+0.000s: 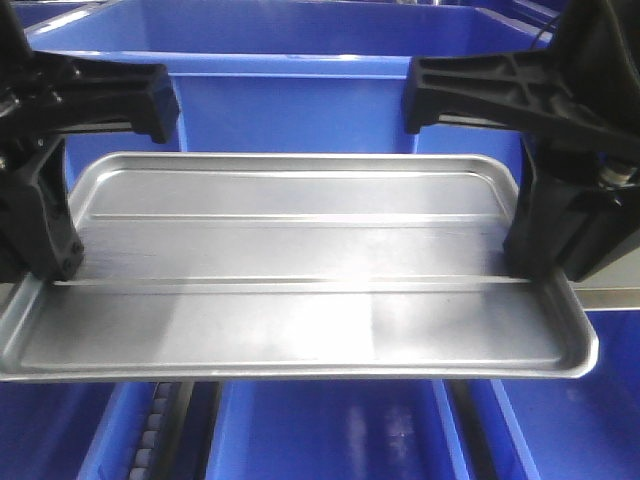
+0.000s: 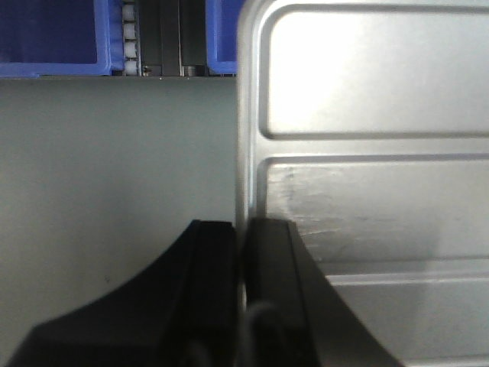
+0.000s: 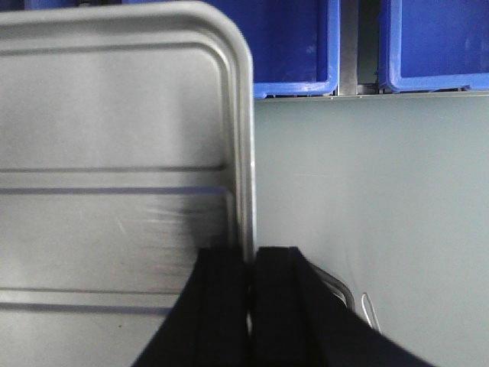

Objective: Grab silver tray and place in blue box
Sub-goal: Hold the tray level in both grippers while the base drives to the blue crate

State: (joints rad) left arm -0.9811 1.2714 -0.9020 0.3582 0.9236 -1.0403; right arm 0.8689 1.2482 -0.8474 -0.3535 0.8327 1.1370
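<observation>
The silver tray (image 1: 300, 250) is held level between my two grippers, its long side across the front view. My left gripper (image 1: 45, 235) is shut on the rim of its left short edge, one finger inside and one outside, as the left wrist view (image 2: 243, 229) shows on the tray (image 2: 367, 115). My right gripper (image 1: 545, 240) is shut the same way on the right short rim, as the right wrist view (image 3: 252, 256) shows on the tray (image 3: 114, 138). The blue box (image 1: 300, 110) stands open just behind the tray, wider than it.
A grey table surface (image 2: 114, 153) lies beside the tray on both sides (image 3: 367, 191). Other blue bins (image 1: 330, 430) sit below the tray's near edge. Blue bins (image 3: 290, 46) and a roller track (image 2: 130, 38) border the grey surface.
</observation>
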